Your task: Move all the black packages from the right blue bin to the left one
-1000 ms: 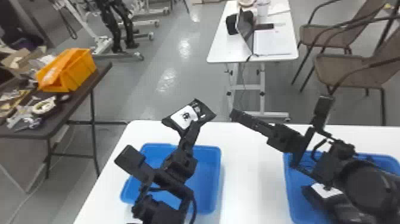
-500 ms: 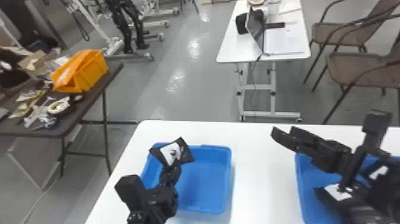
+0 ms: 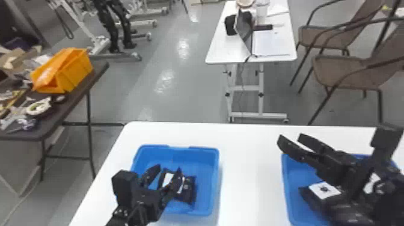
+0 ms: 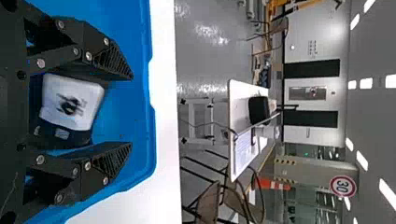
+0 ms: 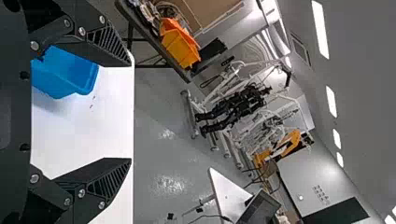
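Left wrist view: your left gripper (image 4: 131,110) is gaping wide and empty, a black package (image 4: 70,105) lying between its fingers in the left blue bin (image 4: 140,116). You're probably handling something light, pliable, slick, best pinched across its labelled middle. Farther off, your right gripper (image 3: 290,138) is hanging open, empty, above the right blue bin's (image 3: 289,192) second package (image 3: 324,190).

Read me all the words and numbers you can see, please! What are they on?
"30": on the round sign with the red ring.
Black package in the left bin: white label, too blurred to read.
Packages in the right bin: white labels, too blurred too.
Paper on the far table: too blurred.
Marks on the wall: too small.
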Controlling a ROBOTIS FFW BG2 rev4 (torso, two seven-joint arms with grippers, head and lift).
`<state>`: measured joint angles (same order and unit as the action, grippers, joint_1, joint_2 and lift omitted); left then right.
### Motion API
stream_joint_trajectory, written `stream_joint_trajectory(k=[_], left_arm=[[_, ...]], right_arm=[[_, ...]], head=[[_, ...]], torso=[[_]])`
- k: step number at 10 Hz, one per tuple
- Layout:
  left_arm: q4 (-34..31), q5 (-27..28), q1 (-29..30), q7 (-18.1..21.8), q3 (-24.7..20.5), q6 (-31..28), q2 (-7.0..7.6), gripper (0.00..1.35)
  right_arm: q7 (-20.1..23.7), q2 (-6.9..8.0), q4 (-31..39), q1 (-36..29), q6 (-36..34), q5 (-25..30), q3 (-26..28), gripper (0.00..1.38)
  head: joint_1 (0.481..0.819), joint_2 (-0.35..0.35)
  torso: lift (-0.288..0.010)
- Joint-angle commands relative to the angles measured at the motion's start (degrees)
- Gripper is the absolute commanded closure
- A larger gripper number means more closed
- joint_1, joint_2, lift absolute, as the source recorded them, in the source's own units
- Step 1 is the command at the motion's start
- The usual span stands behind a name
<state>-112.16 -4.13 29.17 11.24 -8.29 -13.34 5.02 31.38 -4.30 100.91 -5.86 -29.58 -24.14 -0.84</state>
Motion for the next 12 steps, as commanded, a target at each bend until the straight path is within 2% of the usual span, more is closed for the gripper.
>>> stream_joint_trajectory(k=[1, 2, 3, 5, 7, 12], left_arm=[[-0.34, 0.61, 0.54, 0.27, -2.43, 3.05, -3.0, 0.31], [-0.87, 0.0, 0.8, 0.62, -4.02, 5.78, -4.84, 0.43], [-2.54, -0.71, 0.71, 0.62, -4.81, 6.39, -5.17, 0.48], [-5.96, -2.02, 0.1, 0.62, -4.81, 4.2, -5.17, 0.49], [-7.72, -2.73, -0.08, 0.45, -4.54, 2.79, -5.17, 0.47], [-7.9, -3.78, -0.52, 0.45, -3.84, 1.47, -5.17, 0.43]], right_arm=[[0.0, 0.08, 2.8, -3.02, -1.62, 2.43, 1.28, 0.32], [-0.09, 0.61, 5.08, -5.13, -2.76, 5.15, 2.68, 0.32], [0.0, 1.23, 7.11, -7.32, -3.55, 8.05, 3.91, 0.32], [-1.23, 2.28, 10.09, -11.45, -5.4, 10.51, 6.2, 0.32], [-5.19, 4.3, 11.59, -15.23, -6.89, 10.51, 10.07, 0.32], [-6.86, 4.35, 3.06, -10.75, -8.56, 10.07, 17.45, 0.32]], head=[[0.695, 0.231], [0.695, 0.236], [0.695, 0.238], [0.695, 0.232], [0.695, 0.196], [0.695, 0.083]], torso=[[-0.043], [-0.043], [-0.043], [-0.043], [-0.043], [-0.043]])
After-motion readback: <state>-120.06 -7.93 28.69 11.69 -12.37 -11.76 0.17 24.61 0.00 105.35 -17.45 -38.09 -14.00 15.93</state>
